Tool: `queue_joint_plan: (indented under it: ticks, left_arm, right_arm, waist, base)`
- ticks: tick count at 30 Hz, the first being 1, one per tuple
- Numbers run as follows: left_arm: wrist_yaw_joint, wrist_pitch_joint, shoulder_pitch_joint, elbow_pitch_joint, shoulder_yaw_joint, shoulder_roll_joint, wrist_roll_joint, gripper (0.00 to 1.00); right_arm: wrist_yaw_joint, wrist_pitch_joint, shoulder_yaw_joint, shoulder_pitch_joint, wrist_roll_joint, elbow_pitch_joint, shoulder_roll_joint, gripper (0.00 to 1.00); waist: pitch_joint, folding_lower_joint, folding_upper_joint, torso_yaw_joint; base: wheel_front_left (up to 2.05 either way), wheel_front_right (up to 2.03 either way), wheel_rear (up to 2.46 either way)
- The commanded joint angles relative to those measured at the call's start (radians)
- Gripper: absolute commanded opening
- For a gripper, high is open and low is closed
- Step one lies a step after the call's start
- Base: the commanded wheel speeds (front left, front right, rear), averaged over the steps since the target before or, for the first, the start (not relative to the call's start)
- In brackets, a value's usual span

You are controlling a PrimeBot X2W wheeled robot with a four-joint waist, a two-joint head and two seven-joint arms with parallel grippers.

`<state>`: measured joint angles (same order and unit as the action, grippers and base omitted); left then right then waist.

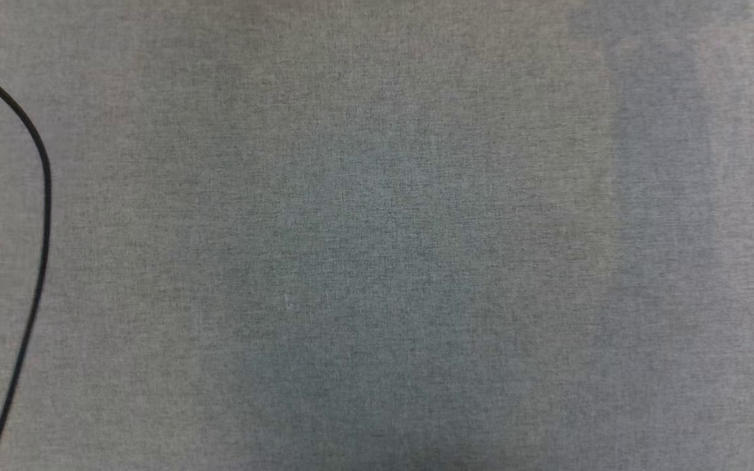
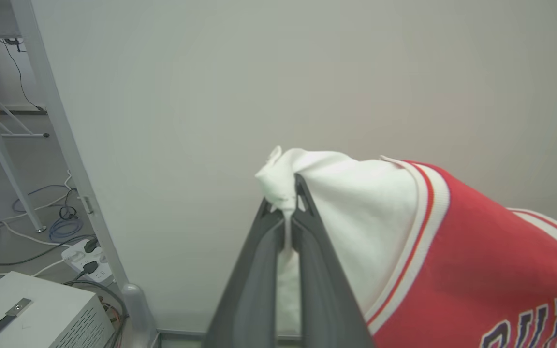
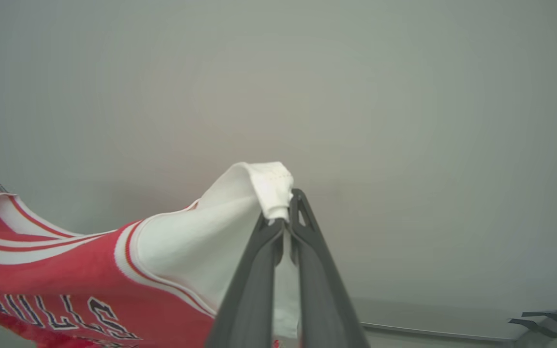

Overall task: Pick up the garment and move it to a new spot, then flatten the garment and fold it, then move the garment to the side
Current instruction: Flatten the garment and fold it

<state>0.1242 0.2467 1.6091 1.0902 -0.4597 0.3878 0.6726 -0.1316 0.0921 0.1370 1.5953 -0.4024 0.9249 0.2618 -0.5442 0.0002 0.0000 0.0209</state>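
While held aloft, span: garment (image 2: 452, 251) stretches sleeve-to-sleeve between tools.
Left tool (image 2: 283, 198): pinching one white sleeve (image 2: 356, 208).
Right tool (image 3: 282, 208): pinching the other.

I count one garment (image 2: 452, 251) with two white sleeves (image 2: 356, 217), two grippers, the left gripper (image 2: 285, 203) and the right gripper (image 3: 283, 212), each pinching one sleeve, one black cable (image 1: 40, 248) at the left, one white power strip (image 2: 87, 256) and one pale box (image 2: 41, 309).
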Motion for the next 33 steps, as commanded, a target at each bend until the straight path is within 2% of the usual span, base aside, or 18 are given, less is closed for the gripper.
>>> queue_joint_plan:
  ticks: [1, 4, 8, 13, 16, 21, 26, 33]
  left_arm:
    - [0.005, 0.007, -0.036, 0.008, 0.001, -0.008, 0.022, 0.00]
    - [0.006, -0.009, -0.111, 0.003, -0.015, -0.023, 0.076, 0.00]
    - [0.006, -0.031, -0.237, -0.041, -0.031, -0.012, 0.170, 0.00]
    - [0.006, -0.023, -0.435, -0.106, -0.075, 0.011, 0.244, 0.00]
    - [0.006, -0.010, -0.556, -0.144, -0.090, 0.024, 0.277, 0.00]
    - [0.006, 0.004, -0.759, -0.211, -0.113, 0.046, 0.308, 0.00]
    - [0.004, 0.013, -0.921, -0.278, -0.112, 0.054, 0.299, 0.00]
    - [-0.041, 0.014, -1.147, -0.390, -0.088, 0.055, 0.335, 0.00]
  right_arm:
    - [0.001, -0.006, 0.018, -0.023, -0.019, 0.005, 0.019, 0.00]
    - [0.001, -0.008, 0.067, -0.089, -0.058, -0.003, 0.033, 0.00]
    - [0.001, -0.011, 0.140, -0.223, -0.121, -0.045, 0.055, 0.00]
    - [0.001, -0.019, 0.205, -0.460, -0.214, -0.138, 0.103, 0.00]
    - [0.001, -0.023, 0.206, -0.607, -0.275, -0.198, 0.129, 0.00]
    - [0.001, -0.029, 0.180, -0.846, -0.339, -0.296, 0.154, 0.00]
    - [0.001, -0.037, 0.117, -1.053, -0.350, -0.387, 0.163, 0.00]
    - [0.001, 0.000, -0.024, -1.338, -0.322, -0.541, 0.102, 0.00]
  waist:
    - [-0.018, -0.0002, 0.0000, -0.011]
    - [0.002, -0.0002, 0.0000, -0.014]
    - [0.041, -0.0002, 0.0000, -0.015]
    - [0.112, -0.0002, 0.0000, -0.026]
    - [0.161, -0.0002, 0.0000, -0.027]
    - [0.242, -0.0002, 0.0000, -0.029]
    - [0.319, -0.0002, 0.0000, -0.041]
    - [0.415, -0.0002, 0.0000, -0.050]
  base:
    - [0.00, 0.00, 0.00]
    - [0.00, 0.00, 0.00]
    - [0.00, 0.00, 0.00]
    - [0.00, 0.00, 0.00]
    - [0.00, 0.00, 0.00]
    - [0.00, 0.00, 0.00]
    - [0.00, 0.00, 0.00]
    - [0.00, 0.00, 0.00]
